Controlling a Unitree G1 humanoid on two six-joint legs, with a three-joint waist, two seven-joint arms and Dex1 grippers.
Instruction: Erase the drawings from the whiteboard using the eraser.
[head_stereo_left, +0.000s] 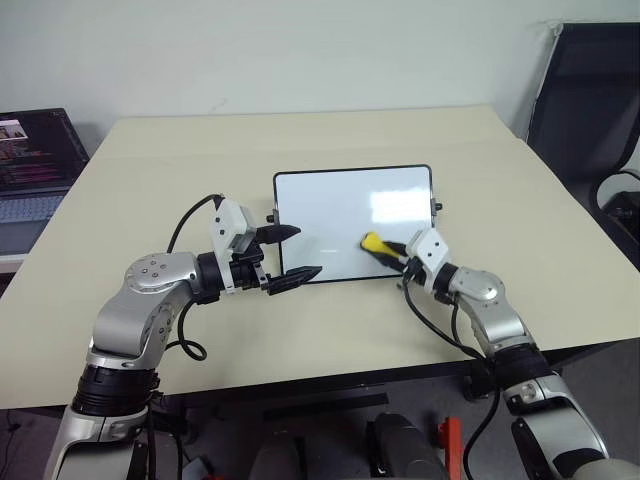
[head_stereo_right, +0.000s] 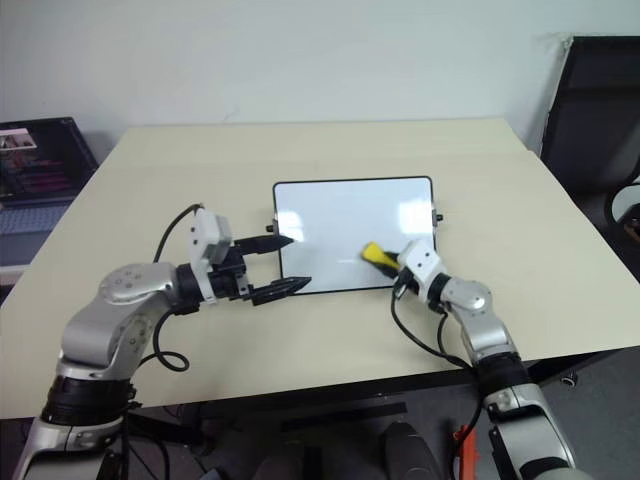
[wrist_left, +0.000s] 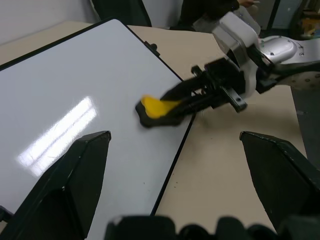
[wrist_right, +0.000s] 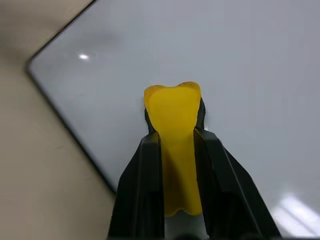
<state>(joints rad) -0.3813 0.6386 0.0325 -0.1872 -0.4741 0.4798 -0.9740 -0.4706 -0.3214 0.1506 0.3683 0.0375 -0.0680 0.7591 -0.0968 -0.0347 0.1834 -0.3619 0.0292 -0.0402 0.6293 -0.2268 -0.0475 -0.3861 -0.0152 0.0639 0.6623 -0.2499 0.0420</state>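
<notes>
Now, left to right across the table (head_stereo_left: 120, 200):

Laptop (head_stereo_left: 35, 160): off the table's left edge; screen on; no part in the job.

Left gripper (head_stereo_left: 290, 253): jaws spread wide, holding nothing; hovering at the whiteboard's near-left corner, upper fingertip over the left frame edge.

Whiteboard (head_stereo_left: 340, 205): flat, mid-table, long side toward the near edge; surface glossy, glare patches only; drawings not to be made out on the white.

Eraser (head_stereo_left: 372, 241): yellow block clamped between the two black fingers, tip standing proud of them; over the board's near-right part, just inside the frame; looks pressed to the surface, contact not certain.

Right gripper (head_stereo_left: 385, 250): narrow, closed on the eraser; reaching in over the board's near-right corner, pointing leftward.

Step in hand: wiping pass, probably late; little or nothing blue visible.

Next move: sweep across the unwiped white toward the left edge, pressure even, eraser flat; left gripper best placed to steady the frame against sliding.
</notes>
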